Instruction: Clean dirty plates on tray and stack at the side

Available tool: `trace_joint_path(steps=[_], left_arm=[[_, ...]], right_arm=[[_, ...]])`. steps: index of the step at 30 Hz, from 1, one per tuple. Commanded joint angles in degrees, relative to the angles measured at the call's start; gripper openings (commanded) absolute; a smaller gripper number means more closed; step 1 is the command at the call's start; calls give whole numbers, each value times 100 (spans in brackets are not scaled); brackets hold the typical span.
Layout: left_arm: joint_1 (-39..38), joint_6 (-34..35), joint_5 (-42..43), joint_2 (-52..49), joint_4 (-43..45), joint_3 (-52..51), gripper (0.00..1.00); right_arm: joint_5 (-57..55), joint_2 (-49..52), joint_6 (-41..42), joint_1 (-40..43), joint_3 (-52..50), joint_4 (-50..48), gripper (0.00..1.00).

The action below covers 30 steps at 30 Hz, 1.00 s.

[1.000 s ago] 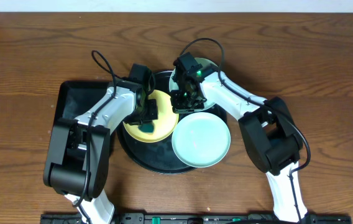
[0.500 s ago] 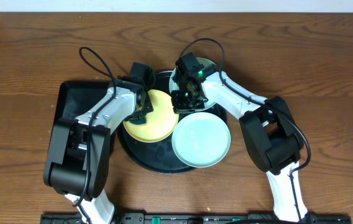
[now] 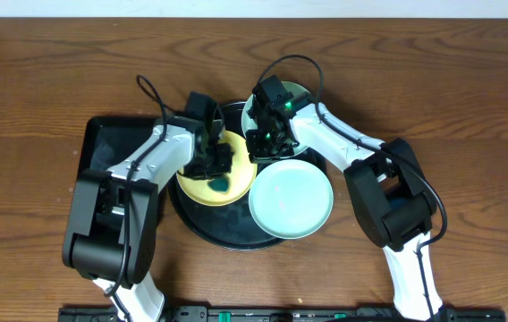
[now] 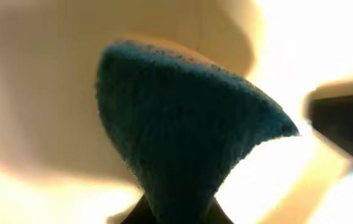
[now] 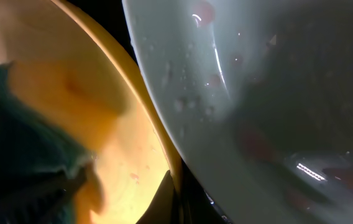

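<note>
Left wrist view: dark teal sponge (image 4: 176, 124), pebbled surface, fills mid-frame, its narrow base pinched in my left claw (image 4: 175, 215) at the bottom edge. Behind it the pale yellow plate (image 4: 40, 93), blurred. Dark shape (image 4: 344, 127) at right, unidentifiable.

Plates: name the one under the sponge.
The pale yellow plate, leftmost of the three: the teal sponge rests on it alone.

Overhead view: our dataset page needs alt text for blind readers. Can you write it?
The left gripper holds a teal sponge on a yellow plate on the round black tray. The right gripper sits between the back mint plate and the front mint plate.
</note>
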<state>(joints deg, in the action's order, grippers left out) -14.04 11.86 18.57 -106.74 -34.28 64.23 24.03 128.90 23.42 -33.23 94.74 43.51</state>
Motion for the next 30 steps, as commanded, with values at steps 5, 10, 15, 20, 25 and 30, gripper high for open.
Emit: trace_joint_path(steps=[5, 10, 15, 20, 25, 30], left_arm=[[221, 977, -1941, -85, 715, 0, 7], [289, 1202, -3128, 186, 341, 354, 8], [321, 1182, -2962, 927, -520, 894, 7], [708, 986, -2653, 1740, -1515, 1102, 7], [1526, 699, -2653, 2039, -2157, 1102, 8], [2168, 706, -2656, 2004, -2214, 1058, 8]], right_arm=[[0, 131, -74, -17, -96, 39, 1], [-28, 131, -72, -20, -101, 42, 1], [-278, 131, 127, -24, -107, 59, 1], [-282, 131, 116, -74, -107, 55, 1], [-280, 83, -20, -131, -76, 39, 1], [-785, -284, -278, -297, 90, 59, 1]])
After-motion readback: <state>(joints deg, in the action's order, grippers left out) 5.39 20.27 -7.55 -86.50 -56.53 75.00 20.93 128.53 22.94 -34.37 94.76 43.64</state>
